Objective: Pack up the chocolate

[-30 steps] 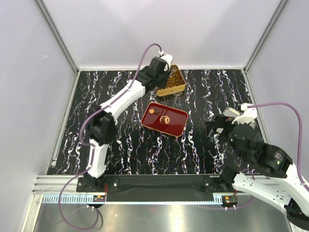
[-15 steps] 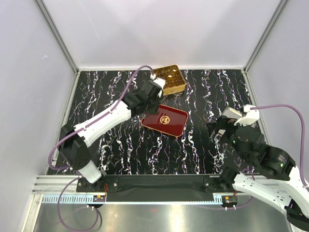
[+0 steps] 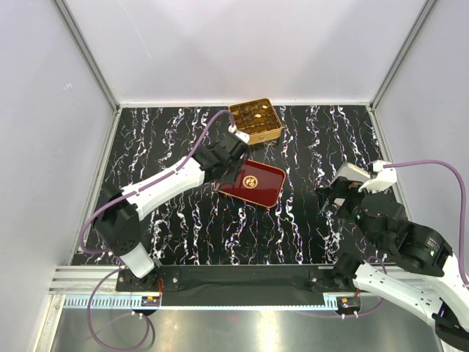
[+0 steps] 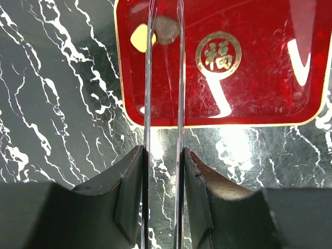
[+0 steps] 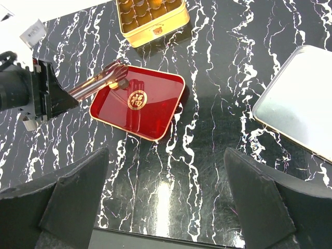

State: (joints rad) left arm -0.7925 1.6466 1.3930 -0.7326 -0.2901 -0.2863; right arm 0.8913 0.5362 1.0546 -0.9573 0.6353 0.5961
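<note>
While the right gripper (image 5: 166, 197) hangs wide open and well apart, the left gripper (image 4: 165, 18) is the near one: its slim jaws straddle the round brown chocolate (image 4: 167, 30) in the red tray (image 4: 259, 104), with the cream piece (image 4: 139, 38) just outside them. Pinching yet? I cannot tell.

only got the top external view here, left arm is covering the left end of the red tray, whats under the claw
Observer: The left wrist view shows a round brown chocolate piece lying on the glossy red rectangular tray, between the two long thin prongs of the left claw. I cannot tell whether they pinch it.
Operator: anything else in there
Observer: One cream-coloured chocolate piece lies just outside the prongs, beside the brown one.
Operator: whats the right arm hiding
Observer: In the right wrist view, a flat silver metal lid lies on the table, apart from the tray, beyond the open right claw.
</note>
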